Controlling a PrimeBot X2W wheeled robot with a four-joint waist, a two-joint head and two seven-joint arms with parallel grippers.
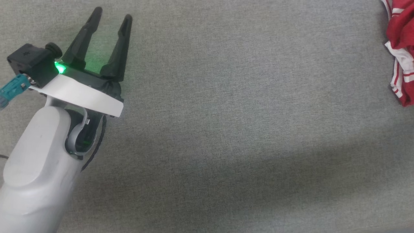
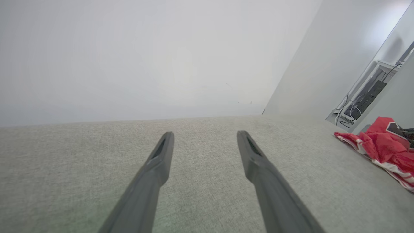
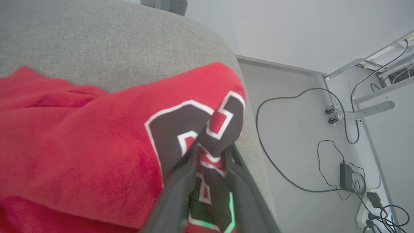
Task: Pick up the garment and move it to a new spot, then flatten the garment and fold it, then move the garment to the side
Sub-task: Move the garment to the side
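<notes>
Right wrist view shows the garment (image 3: 81, 145) red and crumpled.

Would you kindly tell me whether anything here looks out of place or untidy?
Yes: the garment lies crumpled in a heap at the far right of the grey surface, close to its rounded edge, its number creased. A fold sits between the fingers of the right gripper.

the only marking was a black, white-outlined number on the red garment (image 3: 81, 145), creased and folded so that its digits could not be read.
</notes>
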